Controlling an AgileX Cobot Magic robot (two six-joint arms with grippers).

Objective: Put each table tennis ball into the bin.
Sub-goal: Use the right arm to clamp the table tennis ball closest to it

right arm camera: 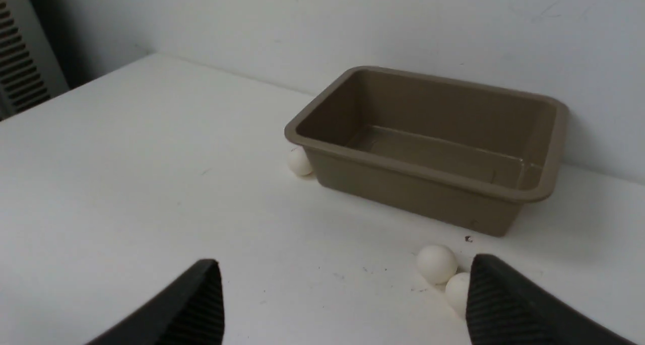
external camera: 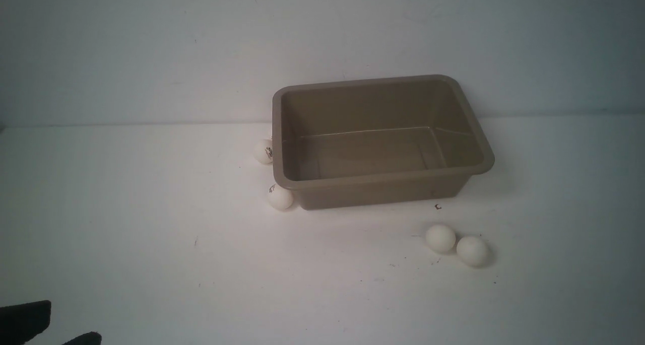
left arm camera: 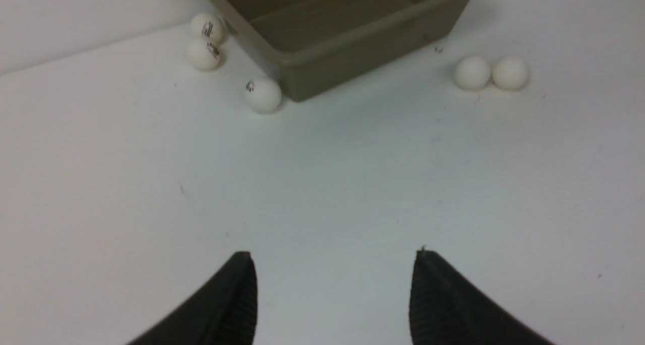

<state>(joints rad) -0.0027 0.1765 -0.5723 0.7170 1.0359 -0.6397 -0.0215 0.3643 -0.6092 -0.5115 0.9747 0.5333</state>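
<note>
- left gripper (left arm camera: 332,264): well above the near-left part of the table (external camera: 151,264), jaws apart, nothing between them. Front view shows only its dark tips in the near-left corner.
- right gripper (right arm camera: 345,264): jaws spread wide, holding nothing, above the table on the near right.
- plain ball A (external camera: 440,237) and plain ball B (external camera: 472,251): side by side on the table, near the bin's front-right corner but clear of it.
- corner logo ball (external camera: 280,197): on the table at the bin's front-left corner. Can't tell if it touches the bin.
- side logo ball (external camera: 263,151): against the bin's left wall.
- rear logo ball (left arm camera: 206,28): just behind the side logo ball, the two touching.
- bin (external camera: 383,179): upright, empty, close to the wall (external camera: 151,48). All five balls lie outside it.
</note>
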